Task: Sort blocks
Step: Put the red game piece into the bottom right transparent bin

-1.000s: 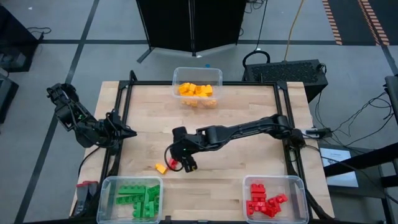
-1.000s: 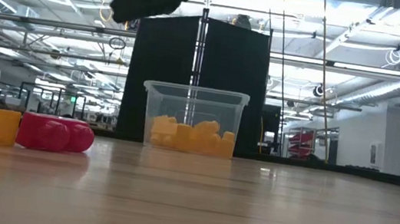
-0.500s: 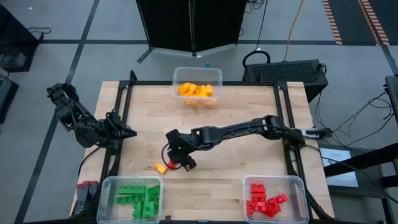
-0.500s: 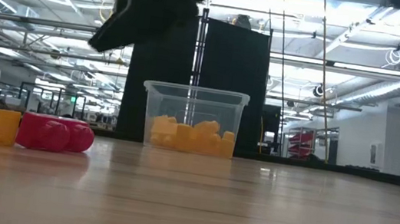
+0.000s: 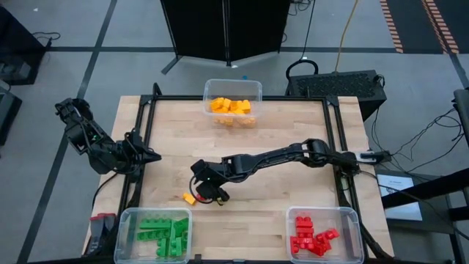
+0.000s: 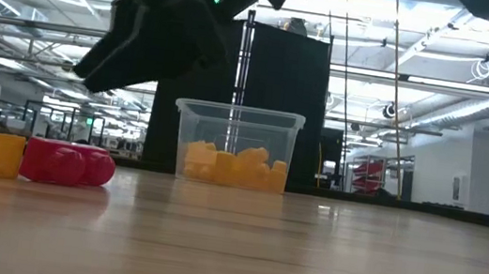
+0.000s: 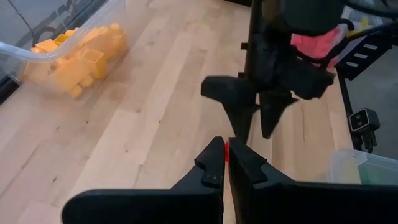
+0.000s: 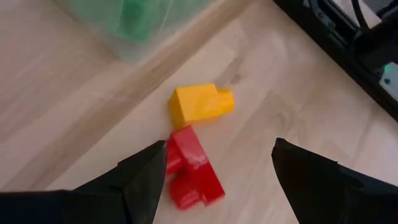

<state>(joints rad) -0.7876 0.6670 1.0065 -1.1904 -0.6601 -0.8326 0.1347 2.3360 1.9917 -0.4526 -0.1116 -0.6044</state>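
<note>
1. Left gripper (image 5: 152, 156) waits at the worktop's (image 5: 293, 125) left edge, fingers together.
2. Green blocks (image 5: 165, 233) are binned; one yellow block (image 5: 190, 198) and one red block (image 5: 207, 194) lie loose, touching.
3. Right gripper (image 5: 207, 187) hovers over them, fingers apart, holding nothing.
4. Yellow blocks (image 5: 230, 106) and red blocks (image 5: 311, 238) are binned — nearly done.

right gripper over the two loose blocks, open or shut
Open. In the right wrist view the right gripper has its fingers spread wide apart above the red block, beside the yellow block, holding nothing.
</note>
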